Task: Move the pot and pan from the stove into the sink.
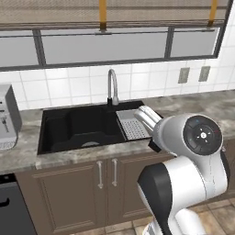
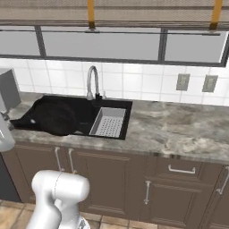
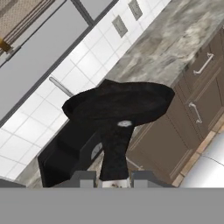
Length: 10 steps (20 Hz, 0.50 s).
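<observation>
The two fingers (image 3: 113,178) are closed on the handle of one black pan (image 3: 120,107), which hangs in front of the one black sink (image 1: 82,126). One tap (image 1: 111,87) and one strainer tray (image 2: 108,121) are at the grey surface (image 2: 179,127).

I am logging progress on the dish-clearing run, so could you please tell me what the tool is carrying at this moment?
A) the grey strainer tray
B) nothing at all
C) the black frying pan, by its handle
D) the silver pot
C: in the hand view the tool is shut on the handle of the pan, whose round black body hangs ahead of it near the sink; the strainer tray lies in the sink.
</observation>
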Tool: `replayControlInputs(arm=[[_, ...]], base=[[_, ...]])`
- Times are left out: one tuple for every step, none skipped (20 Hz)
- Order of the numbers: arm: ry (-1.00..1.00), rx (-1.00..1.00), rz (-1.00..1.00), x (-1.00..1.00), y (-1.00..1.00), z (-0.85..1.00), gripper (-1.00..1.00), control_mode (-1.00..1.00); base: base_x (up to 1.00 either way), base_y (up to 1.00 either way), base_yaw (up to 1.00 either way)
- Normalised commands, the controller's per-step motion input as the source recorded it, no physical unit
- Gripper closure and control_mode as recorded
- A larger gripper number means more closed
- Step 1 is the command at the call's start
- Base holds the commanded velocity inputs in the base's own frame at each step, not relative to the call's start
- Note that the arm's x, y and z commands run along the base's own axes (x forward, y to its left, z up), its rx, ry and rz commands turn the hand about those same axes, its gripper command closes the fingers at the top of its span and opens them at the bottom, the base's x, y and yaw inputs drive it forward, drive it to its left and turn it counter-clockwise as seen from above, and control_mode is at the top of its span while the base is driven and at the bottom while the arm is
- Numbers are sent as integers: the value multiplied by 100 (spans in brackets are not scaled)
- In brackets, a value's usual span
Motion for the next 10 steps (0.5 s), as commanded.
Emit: replayControlInputs(arm=[[0,0,0,0,0,0,100,100],[0,0,0,0,0,0,100,100],[0,0,0,0,0,0,100,100],[0,0,0,0,0,0,100,100],[0,0,0,0,0,0,100,100],[0,0,0,0,0,0,100,100],[0,0,0,0,0,0,100,100],[0,0,0,0,0,0,100,100],[0,0,0,0,0,0,100,100],[0,0,0,0,0,0,100,100]], base=[[20,48,-7],[20,62,-9],[20,69,-9],[19,74,-9],[18,73,-9],[16,70,-9],[17,71,-9],[16,69,-8],[16,68,-8],[14,65,-7]])
